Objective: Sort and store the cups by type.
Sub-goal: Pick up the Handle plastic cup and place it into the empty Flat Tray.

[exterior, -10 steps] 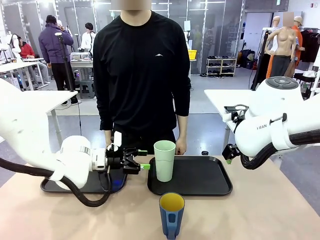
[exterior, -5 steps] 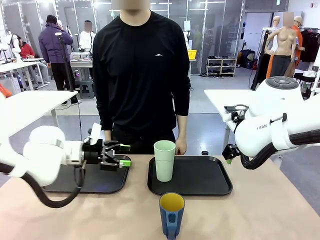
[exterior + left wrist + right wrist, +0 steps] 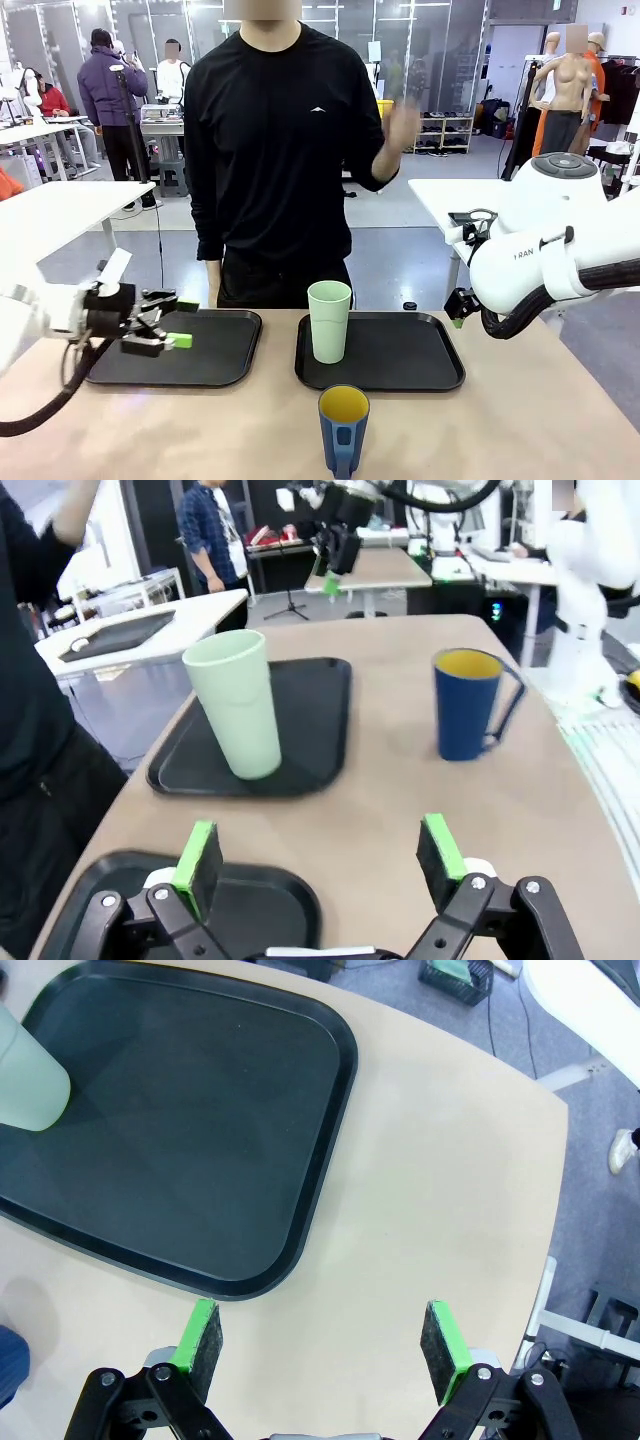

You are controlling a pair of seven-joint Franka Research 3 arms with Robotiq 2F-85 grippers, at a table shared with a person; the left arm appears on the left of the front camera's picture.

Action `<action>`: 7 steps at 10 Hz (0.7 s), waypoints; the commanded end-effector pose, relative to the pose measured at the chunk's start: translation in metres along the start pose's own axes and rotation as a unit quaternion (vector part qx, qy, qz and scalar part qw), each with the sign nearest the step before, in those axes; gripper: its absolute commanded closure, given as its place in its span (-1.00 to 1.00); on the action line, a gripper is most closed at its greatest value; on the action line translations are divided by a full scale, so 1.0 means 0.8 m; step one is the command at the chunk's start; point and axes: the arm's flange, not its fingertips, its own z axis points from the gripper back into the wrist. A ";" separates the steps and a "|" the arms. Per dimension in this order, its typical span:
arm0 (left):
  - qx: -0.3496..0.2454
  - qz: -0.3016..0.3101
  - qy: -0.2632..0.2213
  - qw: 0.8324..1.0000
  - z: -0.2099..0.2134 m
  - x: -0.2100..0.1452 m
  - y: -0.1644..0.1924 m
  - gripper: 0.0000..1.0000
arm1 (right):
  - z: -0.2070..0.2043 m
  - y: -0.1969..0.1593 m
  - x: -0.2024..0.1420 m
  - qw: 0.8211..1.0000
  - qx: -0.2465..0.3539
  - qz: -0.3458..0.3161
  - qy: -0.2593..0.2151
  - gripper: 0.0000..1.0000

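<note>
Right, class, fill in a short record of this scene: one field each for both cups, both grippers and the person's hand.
tumbler: tall pale mint-green plastic tumbler, upright on the right black tray, near its left end
mug: dark blue mug with yellow inside, upright on the beige table, outside the trays
left gripper: open, holding nothing, over the left black tray
right gripper: open, holding nothing, over the table beside the right tray
person's hand: raised
</note>
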 end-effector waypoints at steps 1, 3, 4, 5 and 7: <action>-0.015 0.009 0.025 1.000 0.036 0.015 -0.023 -1.00 | 0.000 -0.001 0.000 1.000 0.000 -0.001 -0.001 -1.00; -0.018 0.012 0.061 0.998 0.066 0.017 -0.036 -1.00 | 0.000 -0.001 0.000 1.000 0.000 -0.001 -0.001 -1.00; -0.008 0.013 0.081 0.997 0.078 0.019 -0.039 -1.00 | 0.000 -0.001 0.000 1.000 0.000 -0.001 -0.001 -1.00; -0.009 0.018 0.086 0.996 0.085 0.019 -0.042 -1.00 | 0.000 -0.001 0.000 1.000 0.000 -0.001 -0.001 -1.00; -0.015 0.019 0.085 0.996 0.096 0.019 -0.042 -1.00 | 0.000 -0.001 0.000 1.000 0.000 -0.001 -0.001 -1.00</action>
